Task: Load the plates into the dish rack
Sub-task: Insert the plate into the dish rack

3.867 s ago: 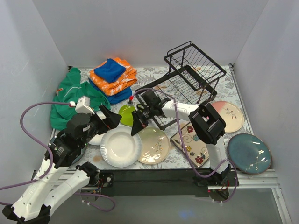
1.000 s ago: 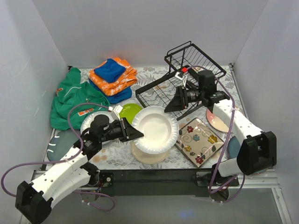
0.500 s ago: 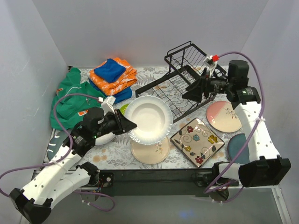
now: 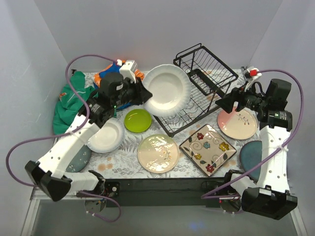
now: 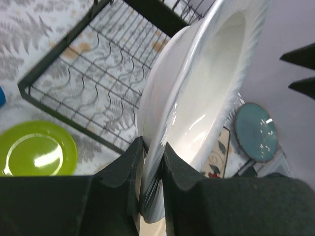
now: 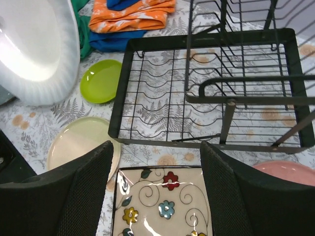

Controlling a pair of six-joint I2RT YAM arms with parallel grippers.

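From above, the left gripper (image 4: 141, 93) pinches the rim of a big round white plate (image 4: 166, 90), tilted with its face up, high over the low tray of the black wire dish rack (image 4: 194, 96). The right gripper (image 4: 227, 102) hangs open and empty, farther off. The left wrist view shows slots under the plate. The right wrist view shows fingers (image 6: 74, 196) spread wide, holding nothing.

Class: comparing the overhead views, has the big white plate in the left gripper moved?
Yes. The white plate shifted up-frame and right, now overlapping the dish rack's left edge.
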